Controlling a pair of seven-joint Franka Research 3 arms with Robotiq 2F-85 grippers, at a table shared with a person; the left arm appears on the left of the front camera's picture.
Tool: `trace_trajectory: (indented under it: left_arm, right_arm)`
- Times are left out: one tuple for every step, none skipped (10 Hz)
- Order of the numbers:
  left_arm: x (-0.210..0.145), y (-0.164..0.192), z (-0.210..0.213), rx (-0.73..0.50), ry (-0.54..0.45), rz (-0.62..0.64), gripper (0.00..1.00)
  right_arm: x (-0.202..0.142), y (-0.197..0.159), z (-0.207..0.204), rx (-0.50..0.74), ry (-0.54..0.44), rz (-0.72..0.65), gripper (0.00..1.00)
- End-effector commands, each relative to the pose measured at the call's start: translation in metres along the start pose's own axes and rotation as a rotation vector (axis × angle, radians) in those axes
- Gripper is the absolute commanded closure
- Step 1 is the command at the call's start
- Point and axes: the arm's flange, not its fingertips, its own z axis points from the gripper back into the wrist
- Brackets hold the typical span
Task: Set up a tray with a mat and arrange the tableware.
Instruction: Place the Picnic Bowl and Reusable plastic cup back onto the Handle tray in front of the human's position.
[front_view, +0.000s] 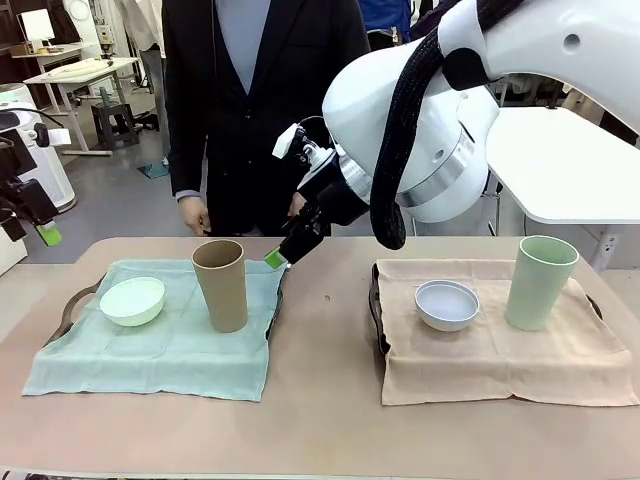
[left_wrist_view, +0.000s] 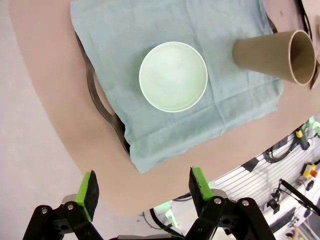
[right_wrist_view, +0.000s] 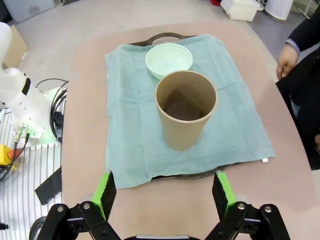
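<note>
Your right gripper (front_view: 283, 252) hangs empty with its jaws spread wide, in the air to the right of the tan cup (front_view: 220, 284), which stands upright beside the mint bowl (front_view: 132, 300) on the green mat (front_view: 160, 350). Your left gripper (left_wrist_view: 142, 192) is likewise spread and empty, above that mat's edge. The grey bowl (front_view: 447, 304) and green cup (front_view: 540, 282) sit on the tan mat (front_view: 490, 365).

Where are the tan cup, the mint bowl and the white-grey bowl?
tan cup (front_view: 221, 290), front view, on its side wall.
mint bowl (left_wrist_view: 173, 76), left wrist view, on its inside bottom.
white-grey bowl (front_view: 446, 300), front view, on its inside.
</note>
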Motion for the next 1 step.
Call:
trace_trajectory:
  left_arm:
    - [0.0001, -0.0016, 0.0029, 0.008, -0.008, 0.010, 0.07]
  right_arm:
    - [-0.0016, 0.0012, -0.0009, 0.004, -0.030, 0.006, 0.00]
